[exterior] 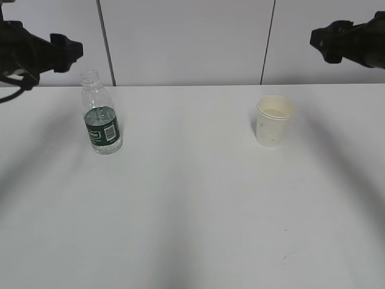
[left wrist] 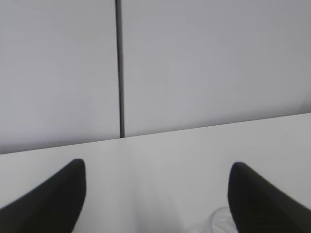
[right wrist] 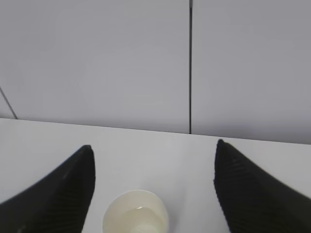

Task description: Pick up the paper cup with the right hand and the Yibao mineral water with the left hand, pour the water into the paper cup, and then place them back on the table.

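Observation:
The Yibao mineral water (exterior: 101, 114), a clear capless bottle with a dark green label, stands upright on the white table (exterior: 192, 205) at the left. Its mouth shows blurred at the bottom of the left wrist view (left wrist: 221, 222). The paper cup (exterior: 275, 121) stands upright at the right, and in the right wrist view (right wrist: 135, 212) there is water in it. My left gripper (left wrist: 156, 167) is open and empty, raised above and left of the bottle (exterior: 63, 51). My right gripper (right wrist: 154, 148) is open and empty, raised above and right of the cup (exterior: 325, 42).
A white panelled wall (exterior: 192, 36) with dark vertical seams rises behind the table's far edge. A small dark mark (exterior: 287, 257) lies on the table near the front right.

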